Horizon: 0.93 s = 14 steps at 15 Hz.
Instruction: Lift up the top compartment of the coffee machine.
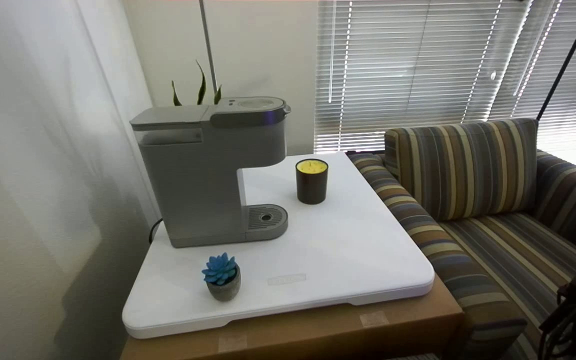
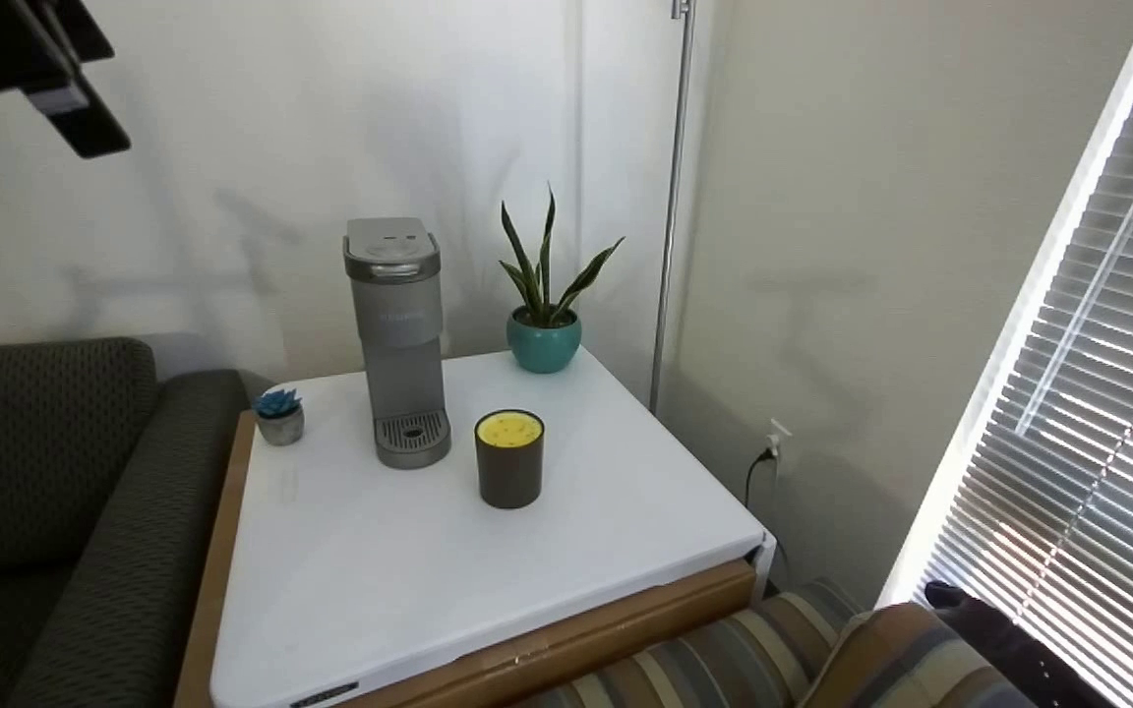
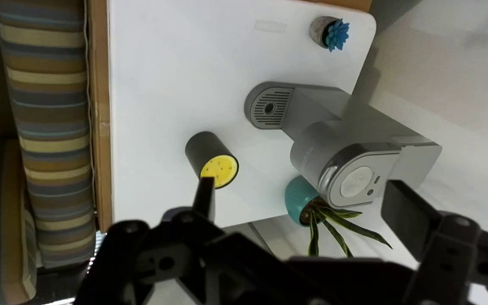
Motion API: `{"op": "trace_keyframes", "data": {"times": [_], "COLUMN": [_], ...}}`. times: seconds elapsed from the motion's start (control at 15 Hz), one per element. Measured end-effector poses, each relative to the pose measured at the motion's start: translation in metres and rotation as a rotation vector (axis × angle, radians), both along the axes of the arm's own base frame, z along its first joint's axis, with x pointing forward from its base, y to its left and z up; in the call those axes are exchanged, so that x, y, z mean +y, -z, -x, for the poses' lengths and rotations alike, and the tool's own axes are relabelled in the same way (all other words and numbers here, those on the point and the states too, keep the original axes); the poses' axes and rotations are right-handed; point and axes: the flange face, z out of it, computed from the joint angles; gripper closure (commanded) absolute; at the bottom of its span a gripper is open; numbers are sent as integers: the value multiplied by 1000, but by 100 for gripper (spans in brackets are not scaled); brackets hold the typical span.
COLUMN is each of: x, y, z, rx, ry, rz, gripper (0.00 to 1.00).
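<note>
the grey coffee machine (image 1: 203,185) stands upright on a white tabletop (image 1: 358,240) in both exterior views. its top compartment (image 3: 356,181) — the flat lid with the rounded front — lies down on the machine's head. in the wrist view the gripper (image 3: 301,201) has its jaws spread wide apart. a dark candle jar (image 1: 312,187) with a yellow top stands near the machine, apart from it. the machine sits between a small potted succulent (image 1: 222,280) with blue leaves and a larger potted plant (image 2: 544,344) with long green leaves. brown cardboard (image 1: 318,335) shows beneath the tabletop's edge, a striped armchair (image 1: 463,170) just beside.
</note>
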Motion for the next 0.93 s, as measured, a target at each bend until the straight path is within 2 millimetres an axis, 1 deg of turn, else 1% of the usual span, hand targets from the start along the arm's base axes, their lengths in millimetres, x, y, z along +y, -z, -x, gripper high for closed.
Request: {"op": "trace_keyframes", "data": {"times": [0.13, 0.27, 0.4, 0.53, 0.67, 0.8, 0.93], "x": [13, 20, 20, 18, 25, 40, 58], "y": [24, 40, 42, 34, 31, 41, 59], "z": [-8, -14, -15, -17, -21, -25, -31], "rx": [47, 84, 89, 55, 8, -4, 15], "ry": [8, -4, -2, 55, 104, 123, 127], "rz": [-51, -83, -74, -33, -36, -33, -26], "gripper": [0, 0, 0, 0, 0, 0, 0]}}
